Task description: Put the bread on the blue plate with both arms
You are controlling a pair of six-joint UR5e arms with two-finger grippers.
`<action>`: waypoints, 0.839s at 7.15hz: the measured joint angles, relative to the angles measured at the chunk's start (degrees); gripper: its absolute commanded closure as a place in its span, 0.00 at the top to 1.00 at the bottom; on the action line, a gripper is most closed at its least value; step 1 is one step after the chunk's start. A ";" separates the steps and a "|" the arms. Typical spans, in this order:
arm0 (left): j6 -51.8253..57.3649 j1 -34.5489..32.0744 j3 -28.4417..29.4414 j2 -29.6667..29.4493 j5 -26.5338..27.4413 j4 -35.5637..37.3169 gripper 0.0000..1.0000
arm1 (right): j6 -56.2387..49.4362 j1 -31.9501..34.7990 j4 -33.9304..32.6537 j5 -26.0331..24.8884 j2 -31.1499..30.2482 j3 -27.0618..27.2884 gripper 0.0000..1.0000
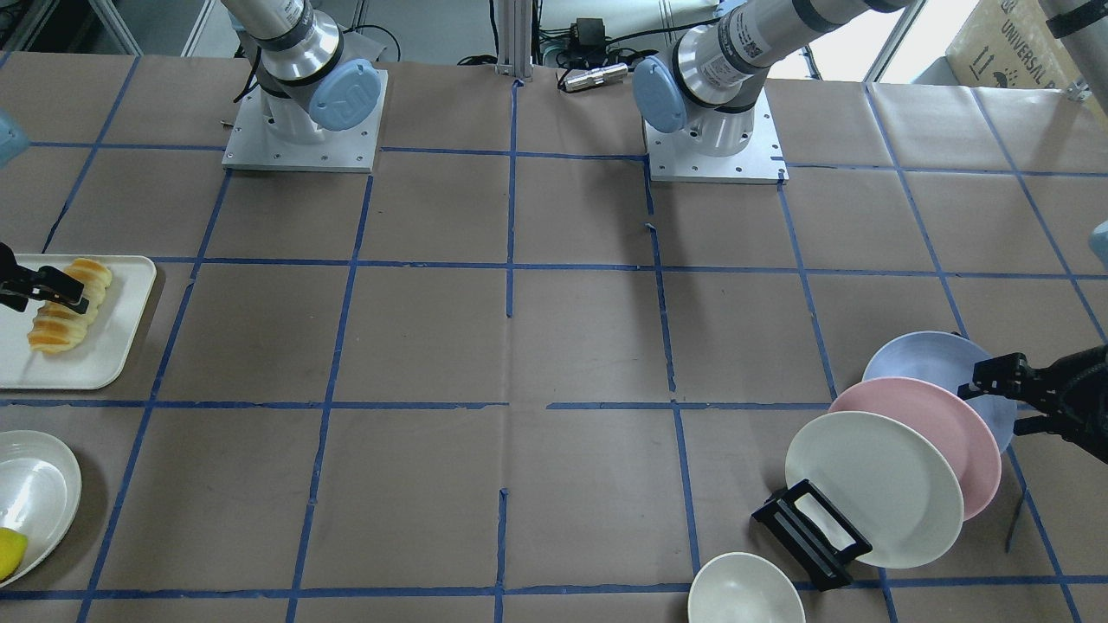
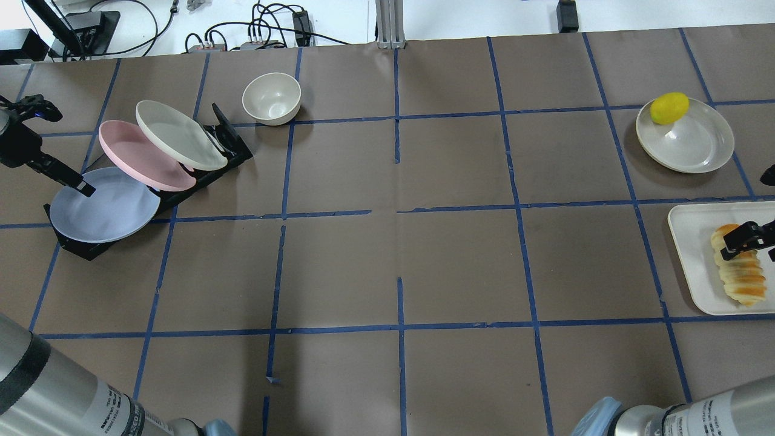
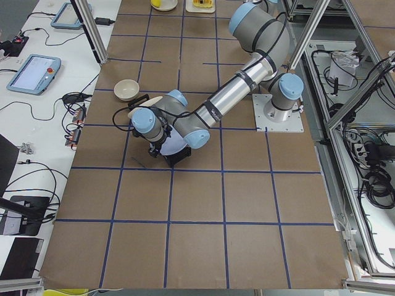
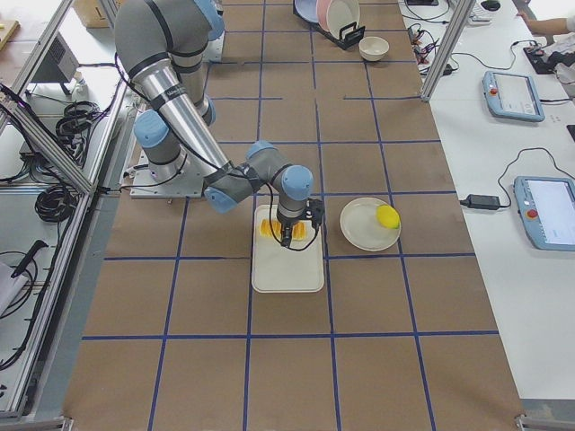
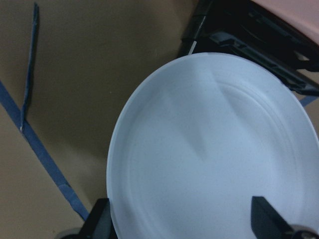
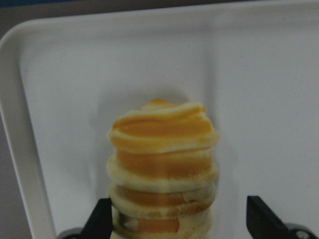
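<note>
On the tray (image 2: pixel 690 254), the right jaws partly cover the bread (image 2: pixel 742 275).

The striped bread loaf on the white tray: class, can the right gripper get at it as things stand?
Likely yes: the right gripper hangs open over the striped, ridged bread loaf, fingers astride it, nothing between.

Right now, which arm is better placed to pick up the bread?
Right. The right end effector is open astride the bread on the white tray. The left end effector is across the table, at the blue plate.
</note>
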 measured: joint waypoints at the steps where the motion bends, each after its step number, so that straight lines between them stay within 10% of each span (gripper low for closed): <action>1: 0.10 -0.08 0.56 -0.42 0.01 0.07 0.99 | 0.01 0.15 0.00 0.06 0.04 0.04 0.20; 2: 0.20 -0.09 1.20 -0.74 0.04 0.08 0.99 | 0.00 0.44 0.04 0.02 0.20 0.03 0.07; 6: 0.54 -0.25 3.81 -3.23 -0.02 -0.21 0.96 | -0.42 1.98 0.21 -0.44 0.22 -0.83 0.06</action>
